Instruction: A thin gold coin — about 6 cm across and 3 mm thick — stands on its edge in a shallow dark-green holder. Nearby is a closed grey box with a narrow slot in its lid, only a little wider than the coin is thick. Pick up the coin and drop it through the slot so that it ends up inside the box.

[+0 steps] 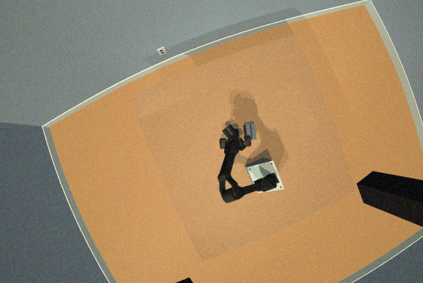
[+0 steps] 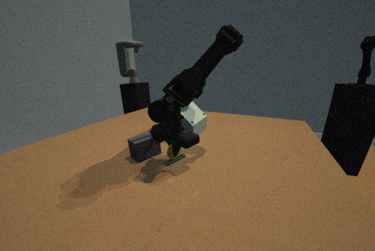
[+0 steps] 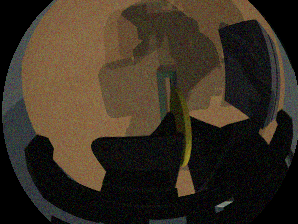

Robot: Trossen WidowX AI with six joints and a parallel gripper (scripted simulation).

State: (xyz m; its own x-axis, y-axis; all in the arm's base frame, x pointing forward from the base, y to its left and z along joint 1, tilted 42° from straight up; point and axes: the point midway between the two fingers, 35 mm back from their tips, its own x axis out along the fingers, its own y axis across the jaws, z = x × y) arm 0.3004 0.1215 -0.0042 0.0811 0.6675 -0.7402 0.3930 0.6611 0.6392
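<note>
The gold coin [image 2: 170,150] [image 3: 188,135] stands on edge between the fingers. My gripper [image 2: 175,152] [image 3: 181,124] is shut on it, with a fingertip hiding part of its face. The dark-green holder [image 2: 169,162] [image 3: 162,95] lies on the table directly under the coin. The coin's lower edge meets or is just above the holder; I cannot tell which. The closed grey box [image 1: 247,129] [image 2: 144,149] [image 3: 246,65] stands close beside the gripper, on the right in the wrist view. Its lid slot shows as a thin dark line in the top and exterior views. The holder is hidden in the top view.
The arm's white base block [image 1: 255,170] [image 2: 200,127] stands behind the gripper in the exterior view. A black pedestal [image 1: 398,200] [image 2: 353,127] with another dark arm stands beyond the table at right. A second pedestal [image 2: 135,97] with a pale arm stands at back left.
</note>
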